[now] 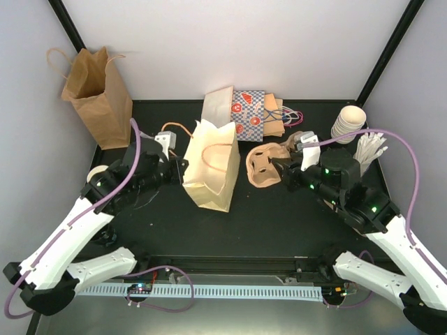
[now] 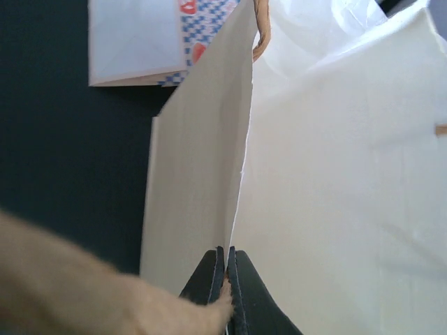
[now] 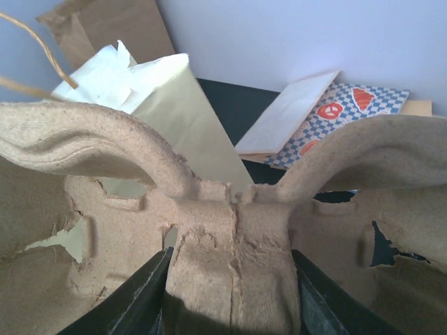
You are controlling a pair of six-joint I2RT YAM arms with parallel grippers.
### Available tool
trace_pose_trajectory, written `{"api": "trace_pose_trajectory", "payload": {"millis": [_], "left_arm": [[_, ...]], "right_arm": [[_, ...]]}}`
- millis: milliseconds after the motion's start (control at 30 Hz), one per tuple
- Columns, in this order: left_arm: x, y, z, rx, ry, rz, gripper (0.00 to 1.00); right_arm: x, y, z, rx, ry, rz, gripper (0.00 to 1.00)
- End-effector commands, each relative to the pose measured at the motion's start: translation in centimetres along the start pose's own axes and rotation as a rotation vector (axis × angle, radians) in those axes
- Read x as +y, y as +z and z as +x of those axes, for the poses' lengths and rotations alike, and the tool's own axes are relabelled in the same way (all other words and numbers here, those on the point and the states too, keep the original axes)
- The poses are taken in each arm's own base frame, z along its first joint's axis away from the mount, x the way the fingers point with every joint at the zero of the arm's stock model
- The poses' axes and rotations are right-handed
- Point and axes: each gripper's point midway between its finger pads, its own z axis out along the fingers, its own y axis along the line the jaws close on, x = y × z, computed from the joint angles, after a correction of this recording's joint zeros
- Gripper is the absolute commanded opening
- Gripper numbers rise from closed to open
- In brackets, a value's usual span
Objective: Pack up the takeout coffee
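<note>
Step in hand: staging the bag and carrier. The left claw (image 2: 227, 279) is pressed together on the side edge of the cream bag (image 1: 209, 174), which stands upright on the counter (image 1: 279, 216). The right claw (image 3: 234, 279) pinches the central ridge of the pulp carrier (image 1: 264, 166), just right of the bag.

The cups (image 1: 347, 122) sit in one nested stack at the far right, beside the sticks (image 1: 368, 150) and apart from both claws. The carrier holds none.

The next move probably calls for setting the carrier down level so that it can be loaded.

Count:
- one cream bag
- one upright brown bag (image 1: 98, 98)
- one carrier
- one cup stack (cups per stack not countable)
- one stick bundle
</note>
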Motion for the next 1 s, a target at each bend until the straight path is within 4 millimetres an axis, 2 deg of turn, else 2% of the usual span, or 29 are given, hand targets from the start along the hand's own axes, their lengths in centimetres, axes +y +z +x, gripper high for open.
{"api": "trace_pose_trajectory", "payload": {"millis": [0,200,433,700,833,967], "left_arm": [[-2.3,-1.0,0.1,-0.023,0.199,0.146,0.02],[-2.4,-1.5,0.2,0.009,0.399,0.132,0.02],[-1.8,-1.7,-0.9,0.017,0.567,0.052,0.02],[-0.6,-1.4,-1.6,-0.013,0.725,-0.109,0.02],[-0.2,-0.8,-1.0,-0.02,0.807,-0.194,0.02],[-0.9,0.1,0.4,0.015,0.853,-0.166,0.02]], "right_arm": [[1.1,-2.0,-2.6,-0.061,0.009,-0.051,0.43],[2.0,-4.1,-5.0,-0.111,0.034,-0.087,0.43],[2.3,-5.2,-6.3,-0.148,0.063,-0.103,0.42],[3.6,-4.7,-6.5,-0.143,0.096,-0.175,0.41],[3.7,-3.5,-5.7,-0.116,0.109,-0.183,0.41],[3.9,-2.0,-4.4,-0.068,0.109,-0.196,0.4]]}}
